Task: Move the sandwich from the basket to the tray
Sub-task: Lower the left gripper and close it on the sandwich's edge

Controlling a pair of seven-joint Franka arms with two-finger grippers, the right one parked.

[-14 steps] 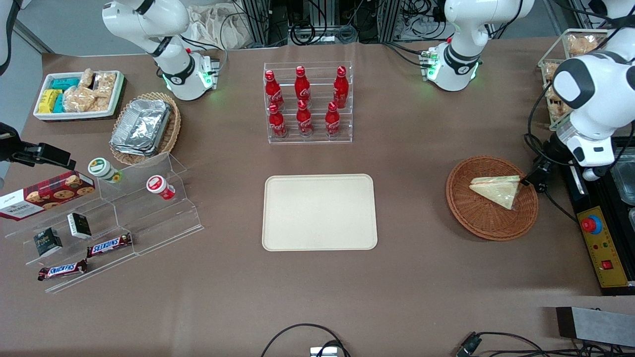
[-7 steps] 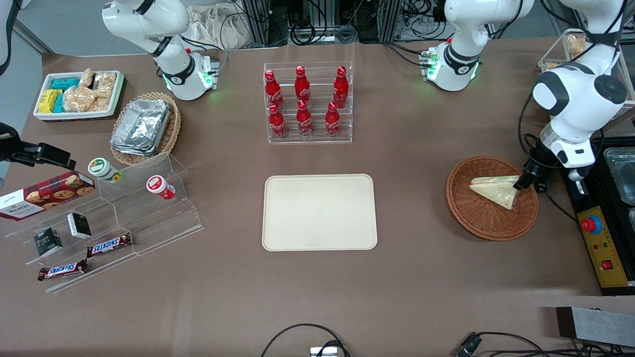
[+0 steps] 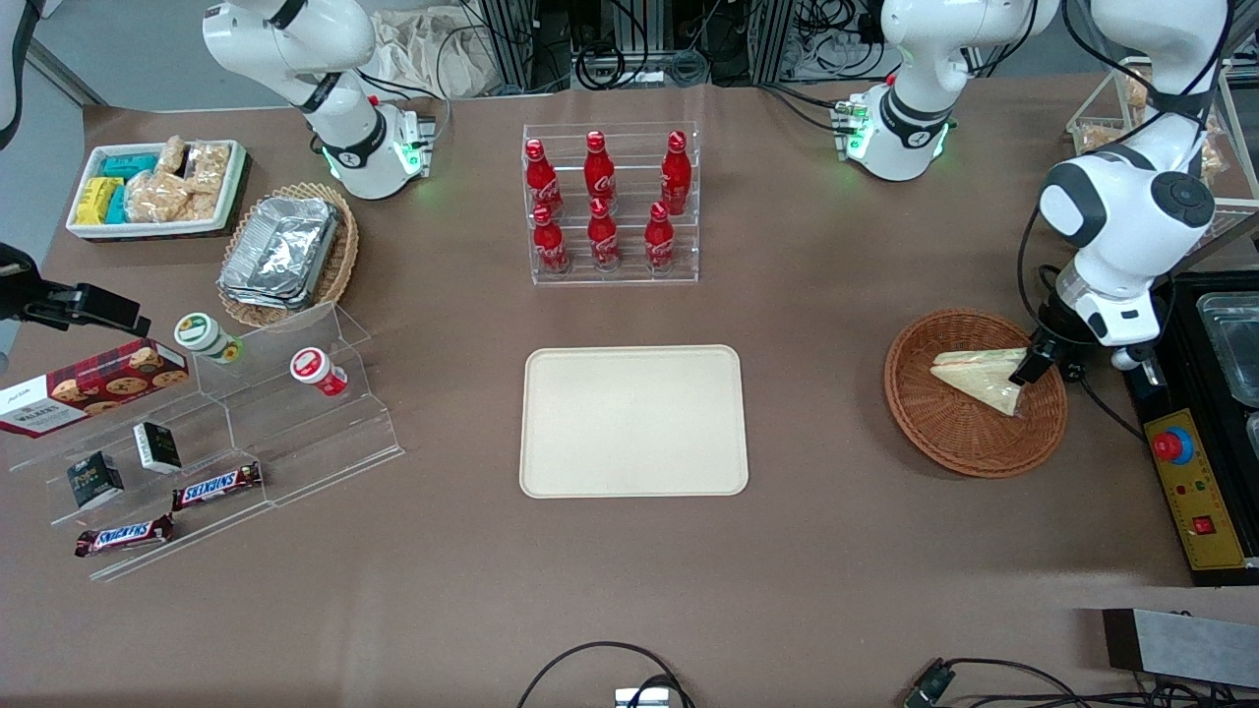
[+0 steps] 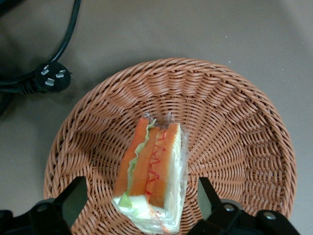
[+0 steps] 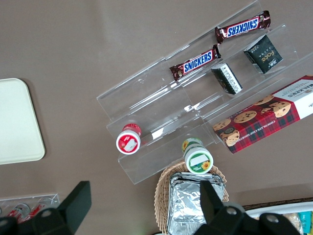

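Spreading across the whole scene, the brown worktop (image 3: 836, 551) carries everything, with the cream-beige tray (image 3: 633, 421) lying flat near its middle, nothing on it. Toward the working arm's end of the worktop, well apart from the tray, sits the round reddish-brown wicker basket (image 3: 944, 433), also seen from above in the wrist view (image 4: 234, 107). Farther from the front camera than the tray stands a clear rack of red bottles (image 3: 610, 206). The sandwich (image 3: 979, 379) lies inside the basket, its cut edge of orange and green filling showing in the wrist view (image 4: 151, 181). The end effector (image 3: 1028, 366) hangs over the basket's rim at the sandwich's end nearest the working arm; in the wrist view (image 4: 142, 208) its fingers (image 4: 73, 198) are spread wide, one on either side of the sandwich, not touching it.
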